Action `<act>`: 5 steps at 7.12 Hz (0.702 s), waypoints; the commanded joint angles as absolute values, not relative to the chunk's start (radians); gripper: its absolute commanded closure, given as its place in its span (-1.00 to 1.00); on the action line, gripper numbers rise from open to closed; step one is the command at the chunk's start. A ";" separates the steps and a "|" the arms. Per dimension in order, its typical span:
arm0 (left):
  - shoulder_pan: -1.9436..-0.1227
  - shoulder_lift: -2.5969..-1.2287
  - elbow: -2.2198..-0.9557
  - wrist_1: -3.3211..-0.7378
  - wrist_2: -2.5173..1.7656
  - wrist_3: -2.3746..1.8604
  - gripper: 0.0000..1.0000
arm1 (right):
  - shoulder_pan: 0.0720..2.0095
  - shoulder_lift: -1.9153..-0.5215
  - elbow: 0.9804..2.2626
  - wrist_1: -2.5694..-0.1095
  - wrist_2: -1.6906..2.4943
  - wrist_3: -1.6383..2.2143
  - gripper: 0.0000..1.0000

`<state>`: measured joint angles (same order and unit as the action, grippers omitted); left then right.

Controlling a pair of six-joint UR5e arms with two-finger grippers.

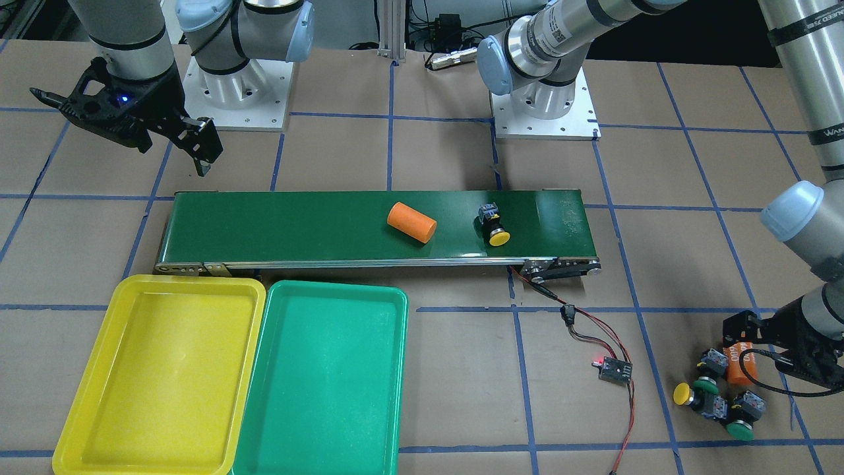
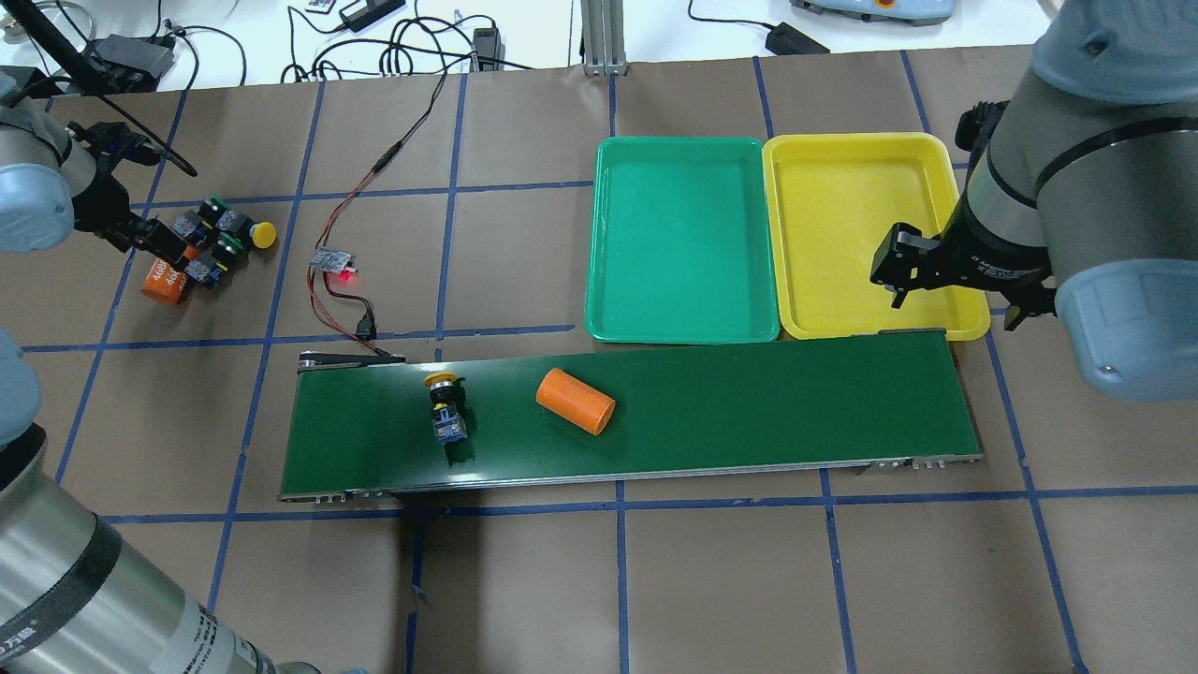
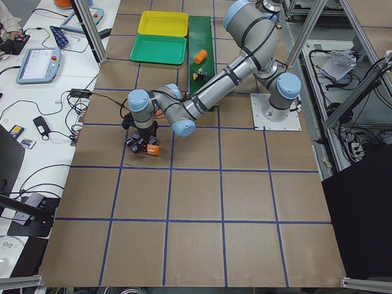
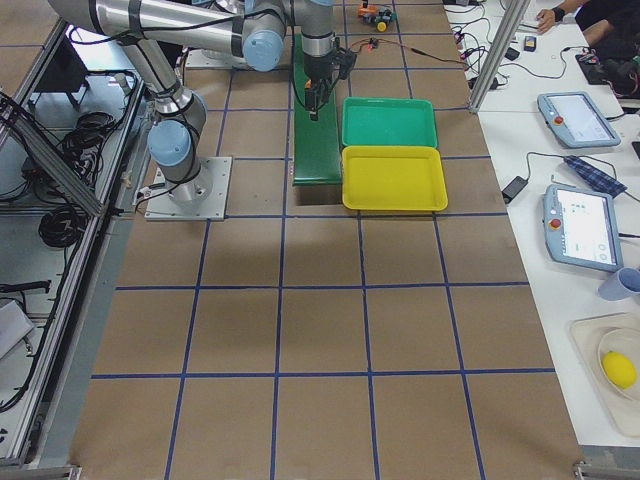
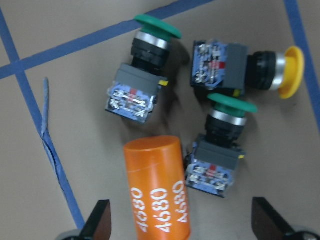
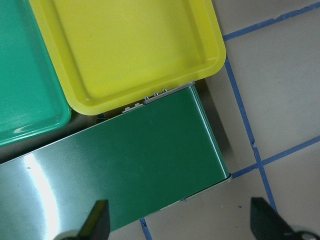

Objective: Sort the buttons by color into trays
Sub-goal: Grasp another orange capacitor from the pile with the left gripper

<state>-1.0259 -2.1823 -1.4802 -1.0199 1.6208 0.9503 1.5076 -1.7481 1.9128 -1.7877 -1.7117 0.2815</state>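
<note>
Left wrist-mounted view shows the left gripper with its black fingers spread wide, low over the brown paper-covered table. An orange plastic cylinder marked 4680 lies with one end between them. Just beyond the fingertips lie three small push-button switches with grey-black bodies: a green-capped one ahead-left, a yellow-capped one ahead-right, and a second green-capped one just beside the cylinder. The right gripper, fingers equally spread, hovers over the end of the long dark-green conveyor belt, with the shallow yellow plastic tray just ahead and the green plastic tray ahead-left. Far along the belt lie the fourth switch, yellow-capped, and a plain orange cylinder.
</note>
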 commanded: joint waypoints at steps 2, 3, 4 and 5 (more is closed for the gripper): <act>-1.003 -2.218 -1.471 -1.016 1.618 1.074 -1.00 | 1.508 -1.749 1.913 -1.787 -1.712 0.278 -1.00; -1.003 -2.224 -1.471 -1.014 1.618 1.074 -1.00 | 1.508 -1.749 1.911 -1.790 -1.716 0.275 -1.00; -1.003 -2.230 -1.474 -1.015 1.608 1.074 -1.00 | 1.506 -1.747 1.911 -1.792 -1.710 0.279 -1.00; -1.003 -2.236 -1.474 -1.015 1.609 1.075 -0.73 | 1.506 -1.747 1.911 -1.792 -1.709 0.279 -1.00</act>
<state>-1.0034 -2.2288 -1.4731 -1.0153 1.6114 1.0731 1.5070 -1.7479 1.9115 -1.7908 -1.7117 0.2780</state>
